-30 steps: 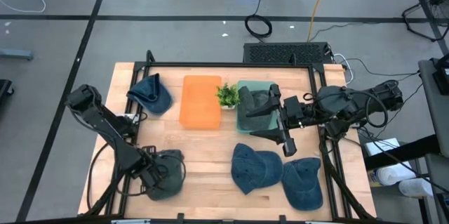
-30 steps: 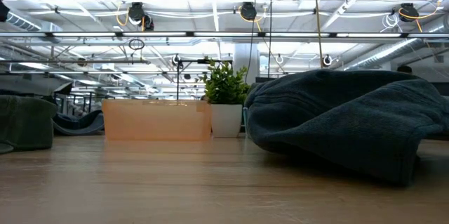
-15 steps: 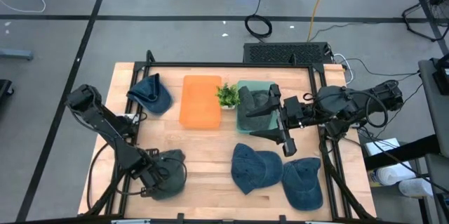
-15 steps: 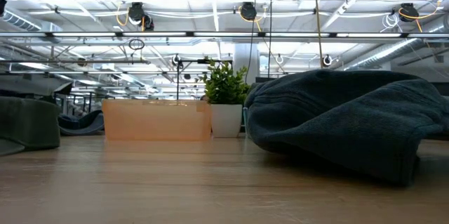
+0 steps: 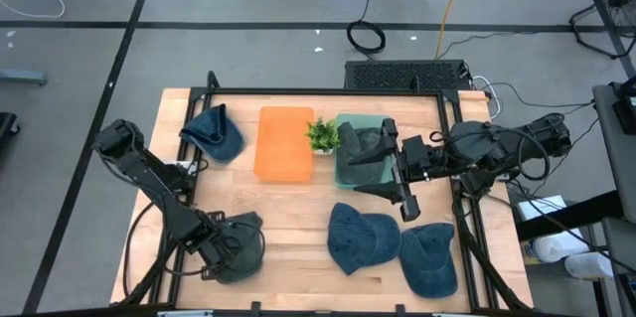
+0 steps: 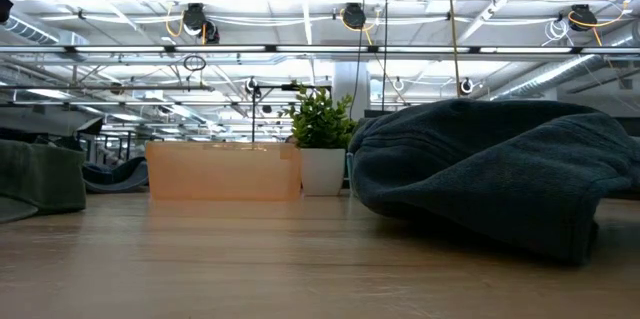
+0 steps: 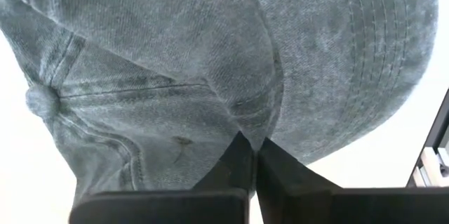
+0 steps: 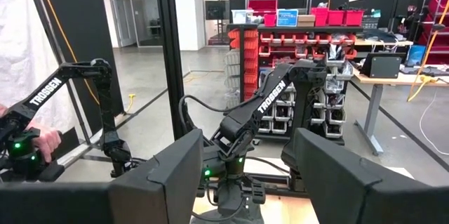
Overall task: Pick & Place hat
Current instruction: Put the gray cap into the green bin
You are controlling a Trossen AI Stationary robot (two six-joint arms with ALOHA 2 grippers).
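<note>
Grey-green hat (image 5: 237,244) near the table's (image 5: 298,208) front-left corner is being pinched in the closed left gripper (image 7: 254,155), lifting and placing not yet done; right gripper (image 5: 401,174) is waiting half-open, empty.

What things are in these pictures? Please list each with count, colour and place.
Grey-green hat: one, front left of the table, pinched by the left gripper.
Blue hats: three; one back left, two front right.
Dark hat: one, in the green bin, centre right.
Orange bin: one, back centre.
Potted plant: one, green, white pot, between the bins.
Table: one, light wood.
Left gripper: shut on the grey-green hat.
Right gripper: open, by the green bin.
</note>
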